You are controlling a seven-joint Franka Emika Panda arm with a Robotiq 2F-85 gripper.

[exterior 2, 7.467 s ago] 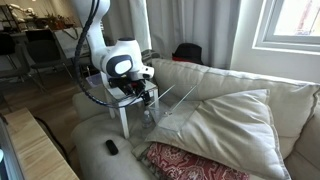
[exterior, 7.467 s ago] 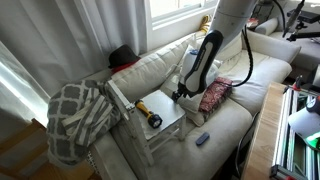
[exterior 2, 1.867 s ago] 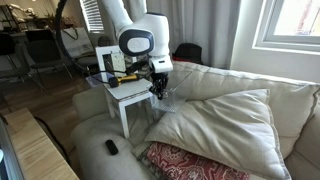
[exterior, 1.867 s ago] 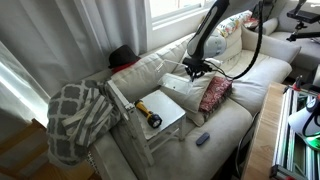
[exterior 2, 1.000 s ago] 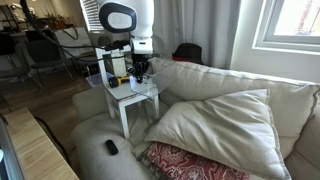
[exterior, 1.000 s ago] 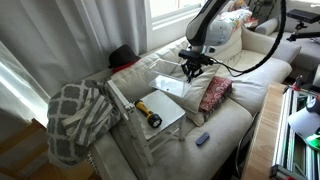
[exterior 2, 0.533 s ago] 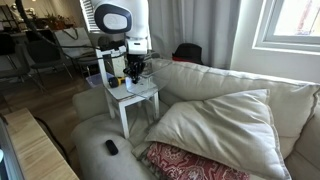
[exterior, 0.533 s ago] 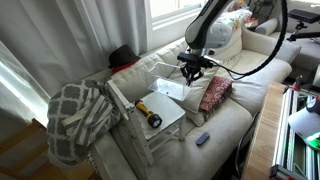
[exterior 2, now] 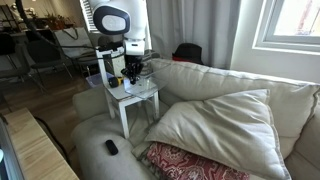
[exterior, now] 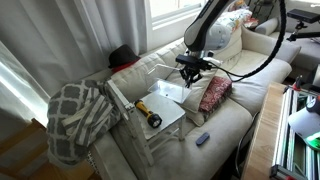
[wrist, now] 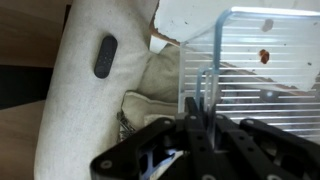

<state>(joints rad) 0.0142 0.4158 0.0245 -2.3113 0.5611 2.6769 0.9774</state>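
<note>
Presently, my gripper (exterior: 193,70) hangs over the sofa with its jaws pressed together on one edge of the clear ribbed panel (exterior: 168,77). The wrist view shows the fingertips (wrist: 197,125) meeting on that panel's pale rim. The panel is tilted above the white chair (exterior: 170,122), near the yellow flashlight (exterior: 148,115) and beside the red patterned cushion (exterior: 214,94); whether its lower edge touches the chair I cannot tell. I judge the pinch to be thin and off-centre, so the panel may swing or slip. I should hold the wrist level, move slowly, and watch that the free edge clears the flashlight. The dark remote (wrist: 104,56) lies well apart on the seat.
</note>
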